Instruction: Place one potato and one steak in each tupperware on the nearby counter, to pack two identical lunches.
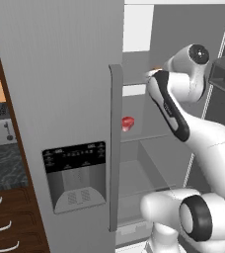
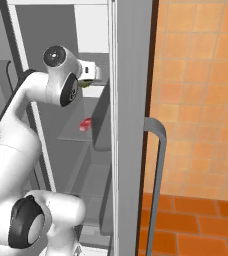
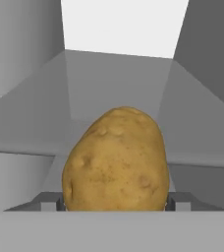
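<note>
Both base cameras are looking forward from behind the arm, left and right, sharing the open fridge interior (image 1: 149, 163). The hand camera is sitting very close to a potato (image 3: 116, 160).

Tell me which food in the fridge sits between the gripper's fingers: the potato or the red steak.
The potato: brown and dimpled, it sits right between the fingers in the hand view. The red steak lies on a lower fridge shelf, apart from the hand.
</note>
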